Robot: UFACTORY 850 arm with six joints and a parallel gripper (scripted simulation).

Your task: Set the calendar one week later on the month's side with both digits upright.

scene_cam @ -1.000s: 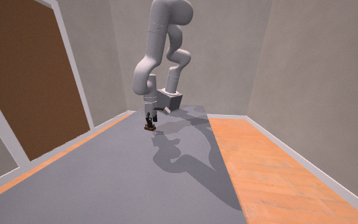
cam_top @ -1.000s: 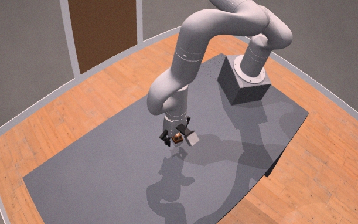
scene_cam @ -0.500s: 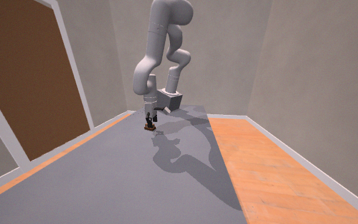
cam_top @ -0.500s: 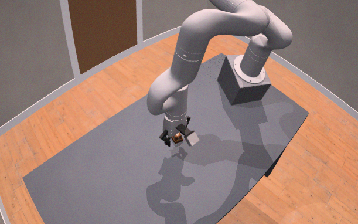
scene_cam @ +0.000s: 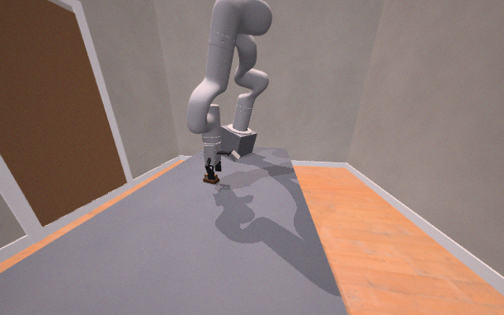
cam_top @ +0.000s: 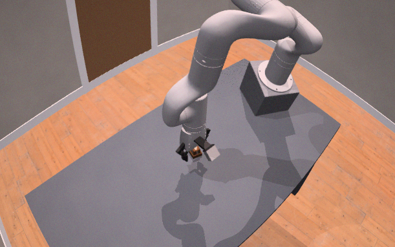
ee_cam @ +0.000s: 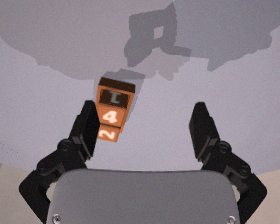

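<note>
Open tool above the bench.
The tool (cam_top: 196, 148) (scene_cam: 214, 173) (ee_cam: 144, 112) is spreading wide, gripping nothing; the calendar (cam_top: 195, 153) (ee_cam: 113, 105) is sitting inward from the bench's (cam_top: 107, 181) (scene_cam: 157, 247) (ee_cam: 158, 135) edges.

The arm (cam_top: 217, 39) (scene_cam: 221, 58) is bent high above the far part of the surface, with its wrist (cam_top: 195, 111) (scene_cam: 212, 124) directed downward. The gripper (cam_top: 195, 152) (scene_cam: 215, 171) (ee_cam: 144, 112) is opened wide, its two black fingers held well apart, inside the surface's edges.

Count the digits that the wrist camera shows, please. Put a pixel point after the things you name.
3: a shaded 1 (ee_cam: 114, 97), a white 4 (ee_cam: 109, 117) below it in view, and a sideways 2 (ee_cam: 107, 133) lowest. Hidden faces may bear more.
</note>
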